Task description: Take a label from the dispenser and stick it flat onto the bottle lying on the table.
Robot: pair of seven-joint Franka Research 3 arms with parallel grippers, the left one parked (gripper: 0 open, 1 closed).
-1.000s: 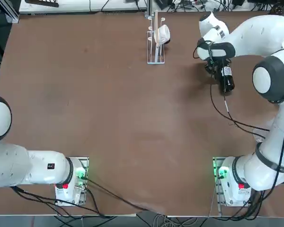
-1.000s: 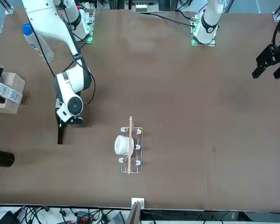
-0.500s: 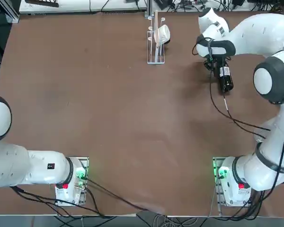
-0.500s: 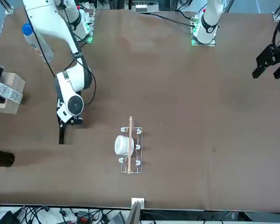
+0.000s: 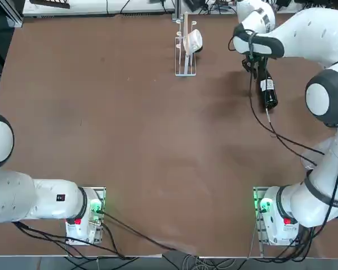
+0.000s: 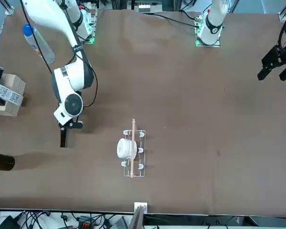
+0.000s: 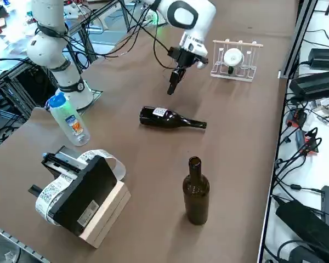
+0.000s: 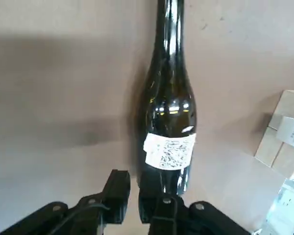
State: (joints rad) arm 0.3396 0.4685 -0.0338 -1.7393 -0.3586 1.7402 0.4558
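A glossy, near-black glass bottle [image 7: 170, 118] with a long slender neck lies on its side on the matte brown table [image 7: 236, 164]. A white rectangular label [image 8: 168, 151] with dark print sits on its rounded body. The right gripper [image 8: 134, 192] hovers beside the bottle's base, black fingers nearly together, holding nothing.

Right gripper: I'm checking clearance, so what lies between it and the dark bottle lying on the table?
Nothing but bare table. In the right side view the right gripper sits apart from the bottle, with only brown tabletop between them.
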